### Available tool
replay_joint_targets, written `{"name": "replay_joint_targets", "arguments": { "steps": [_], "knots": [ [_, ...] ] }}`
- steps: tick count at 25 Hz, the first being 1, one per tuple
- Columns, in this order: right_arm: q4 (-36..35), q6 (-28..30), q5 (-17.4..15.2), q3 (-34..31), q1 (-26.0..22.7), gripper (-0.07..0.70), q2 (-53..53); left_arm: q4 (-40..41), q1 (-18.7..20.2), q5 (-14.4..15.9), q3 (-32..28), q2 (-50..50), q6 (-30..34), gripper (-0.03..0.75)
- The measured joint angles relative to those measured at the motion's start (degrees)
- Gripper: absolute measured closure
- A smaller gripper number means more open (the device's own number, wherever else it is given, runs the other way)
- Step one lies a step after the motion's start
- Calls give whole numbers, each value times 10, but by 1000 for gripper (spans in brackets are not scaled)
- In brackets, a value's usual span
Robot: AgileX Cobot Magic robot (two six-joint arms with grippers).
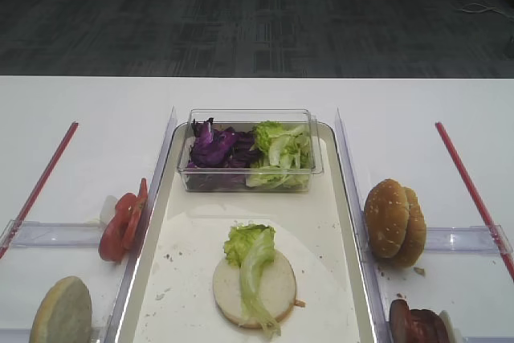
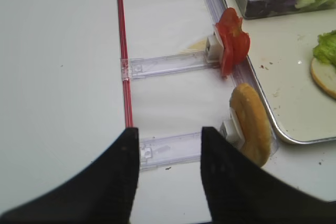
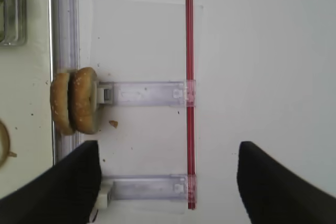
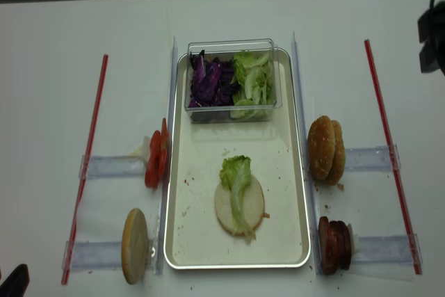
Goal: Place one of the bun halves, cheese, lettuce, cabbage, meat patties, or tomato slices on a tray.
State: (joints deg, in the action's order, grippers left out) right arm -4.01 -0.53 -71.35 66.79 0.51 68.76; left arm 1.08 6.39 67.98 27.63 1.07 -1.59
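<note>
On the silvery tray (image 1: 351,222) lies a pale bun half (image 1: 281,283) with a green lettuce (image 1: 250,247) leaf across it. A clear tub holds purple cabbage (image 1: 213,150) and more green leaves. Tomato slices (image 1: 120,226) and another bun half (image 1: 63,311) stand on edge left of the tray. Golden bun tops (image 1: 393,222) and meat patties (image 1: 418,325) stand on its right. My right gripper (image 3: 168,182) is open and empty over the table, near the bun tops (image 3: 76,100). My left gripper (image 2: 170,177) is open and empty, left of the bun half (image 2: 252,124) and the tomato slices (image 2: 232,45). No cheese is in view.
Clear plastic holders (image 4: 111,166) carry the food on both sides of the tray. Red strips (image 4: 90,151) run along the table on the far left and far right. The clear tub (image 1: 249,178) fills the tray's far end. Dark floor lies beyond the table's far edge.
</note>
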Motion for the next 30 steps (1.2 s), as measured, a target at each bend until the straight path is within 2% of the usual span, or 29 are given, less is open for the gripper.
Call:
{"name": "replay_joint_targets", "arguments": {
  "steps": [7,14,20,30],
  "knots": [
    [3,0,-3,-104,0,79,-124,0,0,0,0,0,0,445],
    [20,0,-3,-181,0,79,-252,0,0,0,0,0,0,445],
    [56,0,-10,-209,0,79,-382,0,0,0,0,0,0,445],
    [63,5,-18,-255,0,79,-566,0,0,0,0,0,0,445]
  ]
}}
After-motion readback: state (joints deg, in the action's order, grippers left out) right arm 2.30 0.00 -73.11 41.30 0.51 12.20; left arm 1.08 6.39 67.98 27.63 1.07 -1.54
